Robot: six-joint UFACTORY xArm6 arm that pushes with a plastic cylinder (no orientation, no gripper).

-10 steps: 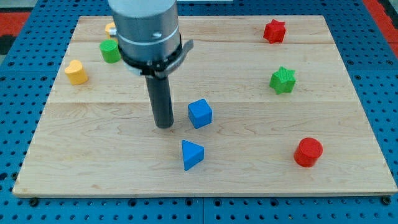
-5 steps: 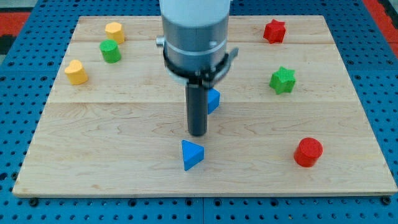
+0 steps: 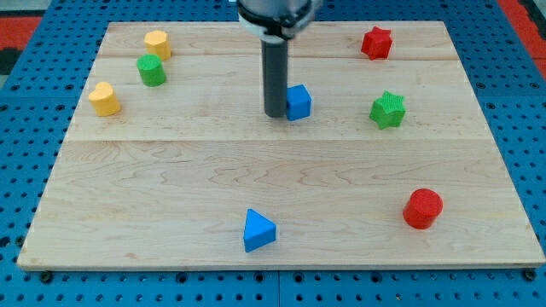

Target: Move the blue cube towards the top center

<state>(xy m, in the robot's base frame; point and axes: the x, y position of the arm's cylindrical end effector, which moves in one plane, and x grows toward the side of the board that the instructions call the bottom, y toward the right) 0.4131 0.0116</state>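
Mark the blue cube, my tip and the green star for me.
blue cube (image 3: 299, 101), camera view, its visible front face.
my tip (image 3: 275, 112), camera view, the rod's very end, at the cube's left side.
green star (image 3: 388, 109), camera view, its top face.

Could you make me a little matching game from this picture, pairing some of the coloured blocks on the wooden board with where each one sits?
Things:
1. blue cube
2. blue triangular block
3. red cylinder
4. red star-shaped block

Places:
A. view's top right
B. view's bottom, near the middle
C. right beside my tip, on its right
D. view's lower right

Pairs: 1-C, 2-B, 3-D, 4-A
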